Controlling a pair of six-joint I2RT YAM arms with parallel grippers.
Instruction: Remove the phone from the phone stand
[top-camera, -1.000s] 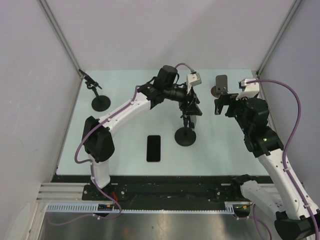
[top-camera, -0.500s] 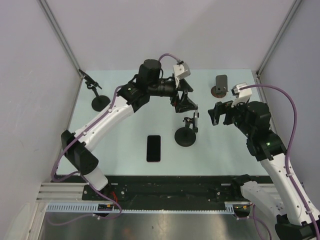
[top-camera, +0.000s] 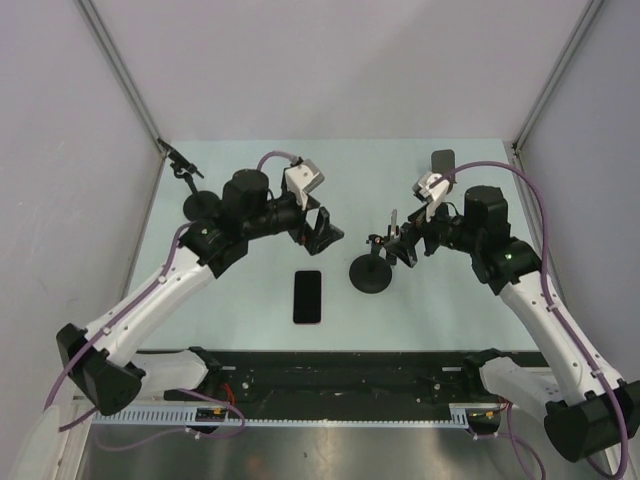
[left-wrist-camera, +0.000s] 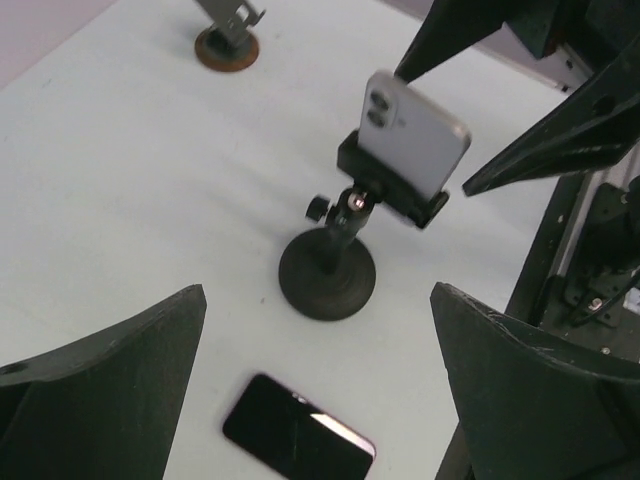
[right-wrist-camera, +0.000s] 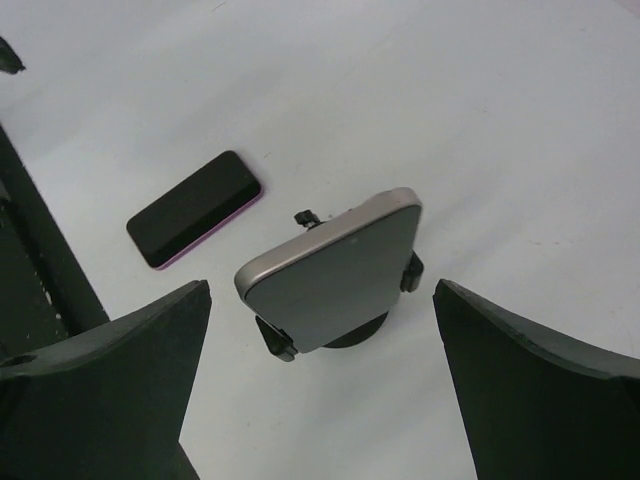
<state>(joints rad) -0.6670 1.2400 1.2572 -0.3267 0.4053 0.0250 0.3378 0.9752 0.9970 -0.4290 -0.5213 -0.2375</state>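
A silver phone (right-wrist-camera: 335, 268) sits clamped in a black phone stand (top-camera: 370, 273) with a round base, near the table's middle. It also shows in the left wrist view (left-wrist-camera: 415, 132) and, thin and edge-on, in the top view (top-camera: 393, 220). My right gripper (top-camera: 402, 245) is open just right of the phone, with its fingers (right-wrist-camera: 100, 400) spread wider than the phone and not touching it. My left gripper (top-camera: 325, 232) is open and empty, left of the stand and apart from it.
A black phone with a pink edge (top-camera: 307, 296) lies flat on the table left of the stand. A second stand (top-camera: 203, 206) is at the back left. A third small stand with a dark plate (top-camera: 441, 166) is at the back right.
My left arm has drawn back to the left, away from the stand. My right arm has swung left and down from the back right stand to the clamped phone.
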